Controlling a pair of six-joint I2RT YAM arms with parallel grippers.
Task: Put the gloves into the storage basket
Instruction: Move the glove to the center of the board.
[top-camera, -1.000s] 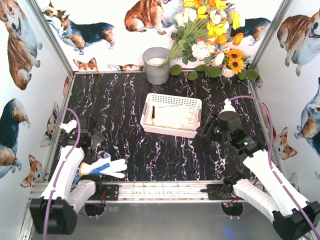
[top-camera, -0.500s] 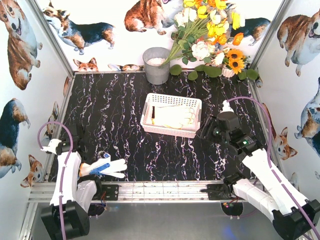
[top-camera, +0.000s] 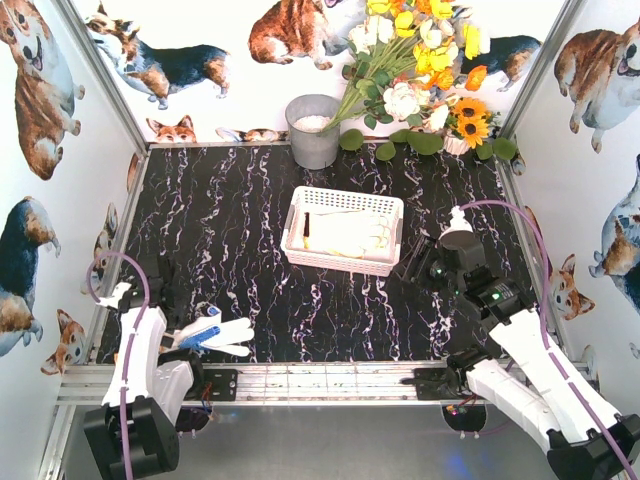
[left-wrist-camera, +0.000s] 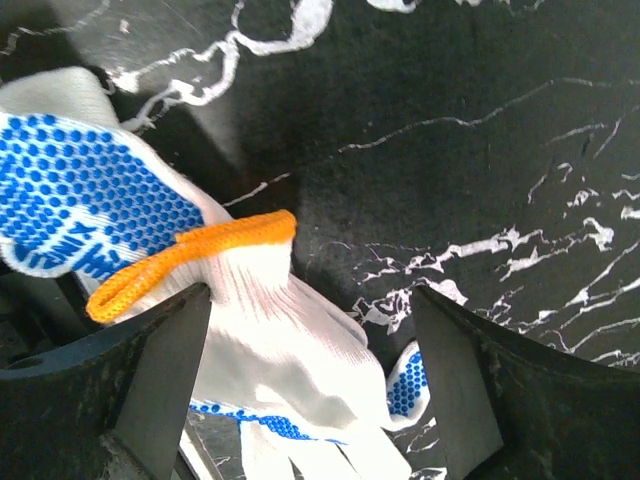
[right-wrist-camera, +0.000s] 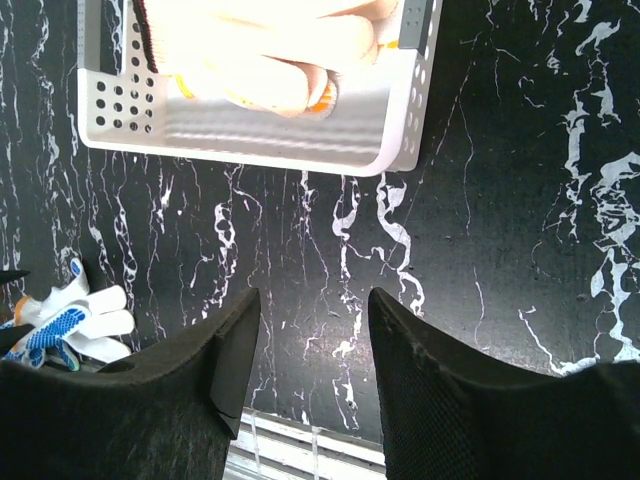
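Two cream-white gloves (top-camera: 222, 335) with blue dots lie stacked at the near left edge of the table. In the left wrist view the top glove (left-wrist-camera: 290, 340) has an orange cuff and overlaps a blue-dotted one (left-wrist-camera: 80, 200). My left gripper (left-wrist-camera: 312, 300) is open and straddles the top glove. Its left finger touches the cuff and its right finger stands apart. From above, the left gripper (top-camera: 175, 340) is at the gloves' left end. The white storage basket (top-camera: 335, 262) at mid-table holds more gloves (top-camera: 350, 232). My right gripper (top-camera: 420, 262) hovers open and empty just right of the basket (right-wrist-camera: 250, 140).
A grey metal bucket (top-camera: 313, 130) and a bunch of artificial flowers (top-camera: 420, 70) stand at the back. An aluminium rail (top-camera: 330, 380) runs along the near edge, close to the gloves (right-wrist-camera: 70, 320). Printed walls close in both sides.
My left arm has drawn back to the near left and brought its gripper down over the gloves, its jaws narrowing a little. The right arm has barely shifted.
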